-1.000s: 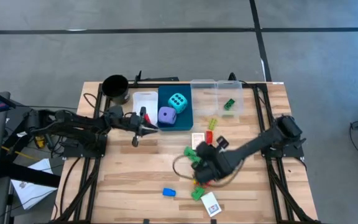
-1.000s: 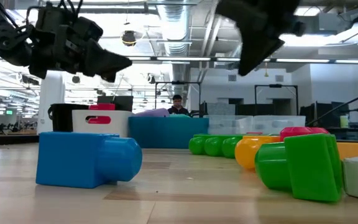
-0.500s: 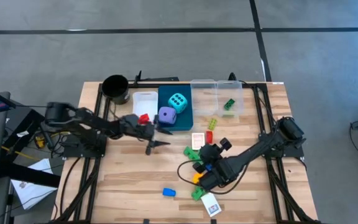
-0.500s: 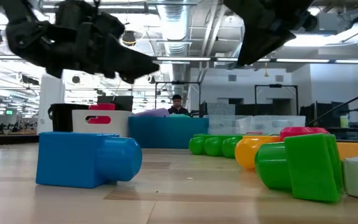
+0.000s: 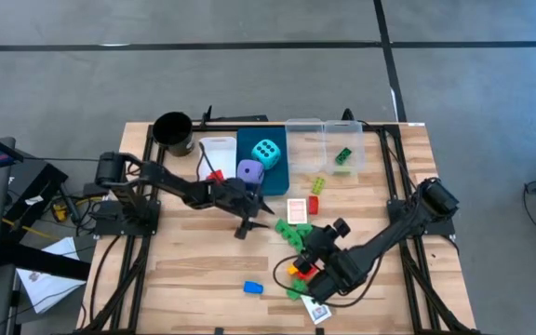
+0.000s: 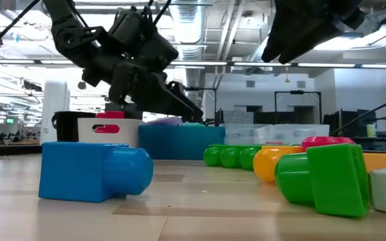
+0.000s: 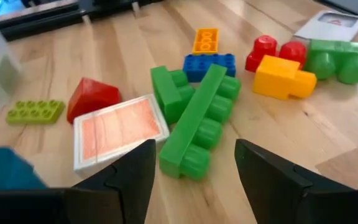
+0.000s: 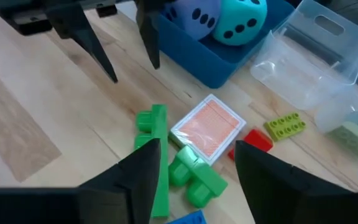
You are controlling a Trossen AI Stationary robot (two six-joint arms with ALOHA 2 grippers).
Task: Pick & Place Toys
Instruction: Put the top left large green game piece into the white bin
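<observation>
Both grippers are spread and empty over one brick pile at table center: left gripper (image 5: 247,226) at the pile's 10 o'clock, right gripper (image 5: 316,265) at its 5 o'clock, so reaching together for the long green brick (image 7: 199,121) risks an arm collision.

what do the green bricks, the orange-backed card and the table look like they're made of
Green bricks: apparently moulded plastic, smooth and slightly glossy, with soft highlights on the rounded studs.

Orange-backed card: looks like coated paper or thin card, flat and matte, with a white border; it could also be plastic.

Table: wood planks with visible grain and seams, a light satin finish.
</observation>
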